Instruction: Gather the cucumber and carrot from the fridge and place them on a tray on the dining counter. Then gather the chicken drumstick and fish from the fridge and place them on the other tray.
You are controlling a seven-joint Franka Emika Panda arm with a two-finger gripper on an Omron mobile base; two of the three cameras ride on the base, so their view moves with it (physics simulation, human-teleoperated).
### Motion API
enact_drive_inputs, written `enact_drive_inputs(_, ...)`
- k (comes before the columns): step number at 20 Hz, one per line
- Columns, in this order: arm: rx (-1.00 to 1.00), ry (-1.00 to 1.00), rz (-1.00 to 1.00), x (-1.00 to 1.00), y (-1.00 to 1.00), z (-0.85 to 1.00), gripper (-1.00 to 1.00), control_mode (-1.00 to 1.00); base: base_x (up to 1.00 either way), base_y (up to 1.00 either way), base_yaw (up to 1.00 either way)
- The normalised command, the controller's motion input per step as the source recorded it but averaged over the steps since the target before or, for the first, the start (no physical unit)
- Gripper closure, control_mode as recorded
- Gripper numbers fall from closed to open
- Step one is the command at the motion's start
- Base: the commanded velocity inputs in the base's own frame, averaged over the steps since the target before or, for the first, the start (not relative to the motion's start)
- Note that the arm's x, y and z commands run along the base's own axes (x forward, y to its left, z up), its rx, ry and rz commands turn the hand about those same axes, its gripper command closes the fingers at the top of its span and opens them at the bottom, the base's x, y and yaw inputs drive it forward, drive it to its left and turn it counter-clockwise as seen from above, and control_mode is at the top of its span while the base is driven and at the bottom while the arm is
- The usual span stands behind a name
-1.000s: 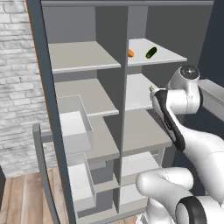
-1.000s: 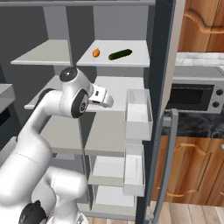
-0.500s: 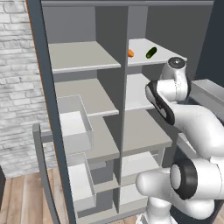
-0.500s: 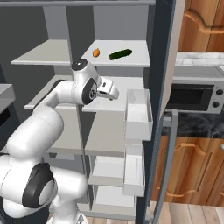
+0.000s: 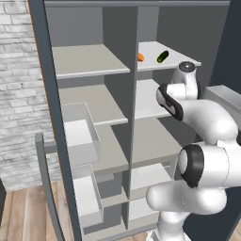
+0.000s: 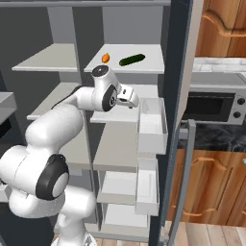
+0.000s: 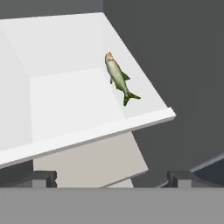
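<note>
The arm has swung up and in toward the fridge (image 6: 72,29), and the gripper (image 6: 130,101) now sits just below the top shelf (image 6: 144,65); its jaws stand wide open, holding nothing. The carrot (image 6: 105,58) and cucumber (image 6: 132,59) lie on that shelf (neither yet gathered); the fish (image 7: 118,78) rests on a lower white shelf ahead of the hand, so I judge the reach only begun.

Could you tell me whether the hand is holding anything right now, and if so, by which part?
Nothing is held. The hand is open and empty, facing a fish lying on a white shelf.
</note>
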Motion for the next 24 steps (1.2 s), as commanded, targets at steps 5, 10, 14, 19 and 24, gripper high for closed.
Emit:
enact_drive_inputs(5, -0.01, -0.02, 0.00, 0.43, -0.13, -0.18, -1.00, -1.00, 0.00, 0.00, 0.00)
enact_drive_inputs(10, 0.00, 0.00, 0.00, 0.50, -0.16, -0.09, -1.00, -1.00, 0.00, 0.00, 0.00)
enact_drive_inputs(14, 0.00, 0.00, 0.03, 0.48, -0.16, -0.03, -1.00, -1.00, 0.00, 0.00, 0.00)
enact_drive_inputs(19, 0.00, 0.07, 0.05, 0.31, -0.16, -0.18, -1.00, -1.00, 0.00, 0.00, 0.00)
enact_drive_inputs(24, 0.00, 0.09, 0.05, 0.23, -0.15, -0.24, -1.00, -1.00, 0.00, 0.00, 0.00)
